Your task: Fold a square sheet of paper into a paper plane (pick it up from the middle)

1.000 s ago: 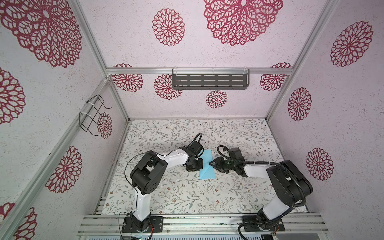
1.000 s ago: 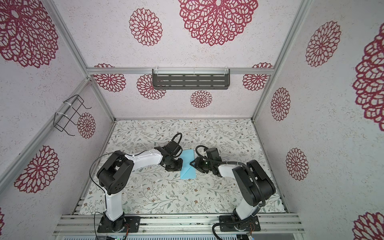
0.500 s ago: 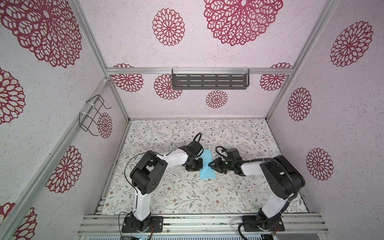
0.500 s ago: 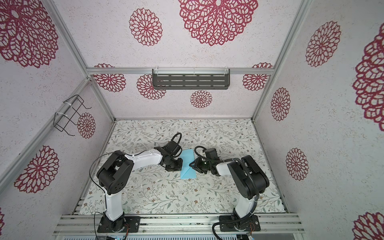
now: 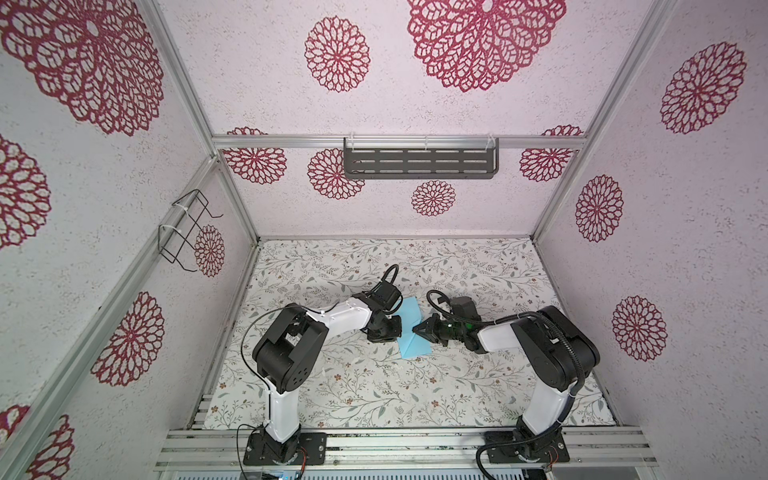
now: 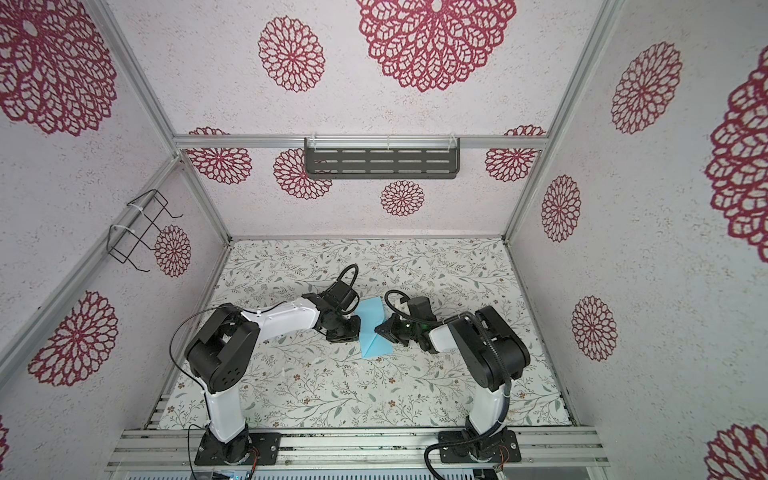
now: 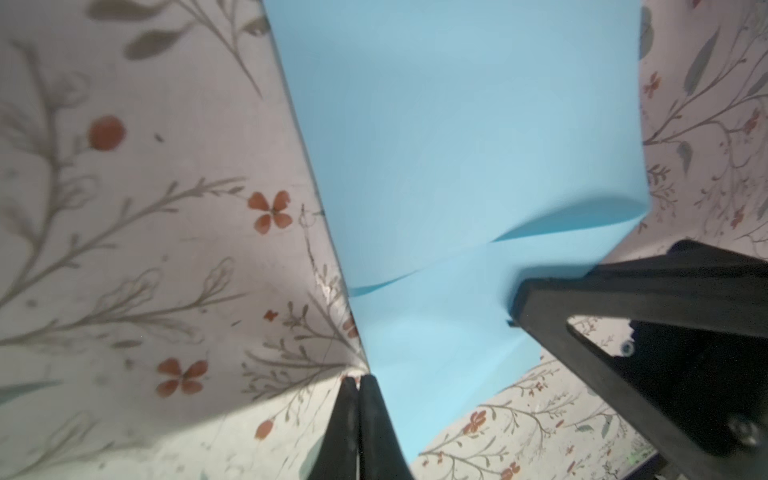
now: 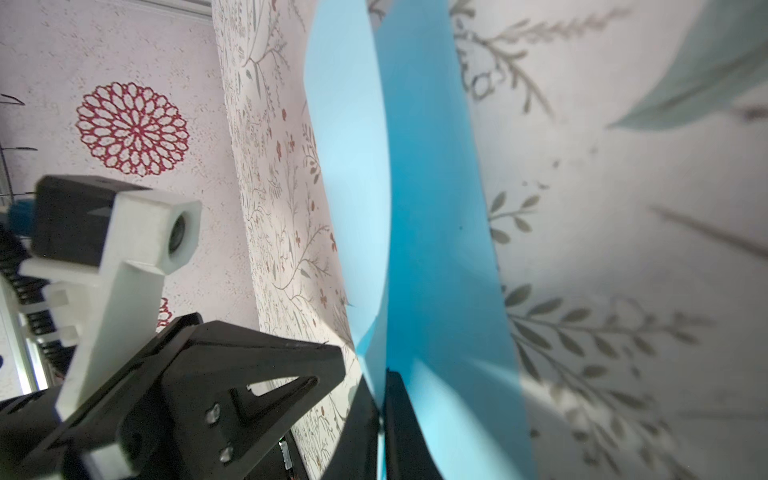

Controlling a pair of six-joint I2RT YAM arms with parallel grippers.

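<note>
- Two sets of jaws meet at the sheet of paper (image 5: pixel 409 309), which sits partly folded on the desk (image 5: pixel 332 395) between your arms, as both top views show.
- Your right jaws are clenched on a raised flap of it. The right wrist view shows blue paper running into the pinch.
- Your left jaws look pressed together at the opposite edge. Whether they nip that edge or only rest against it, I cannot tell.
- You are mid-fold, I judge: creases show, but no pointed nose or central ridge yet.
- Next, lift the pinched paper off the desk with the right jaws and carry it toward the back while the left arm swings up beside it.
</note>
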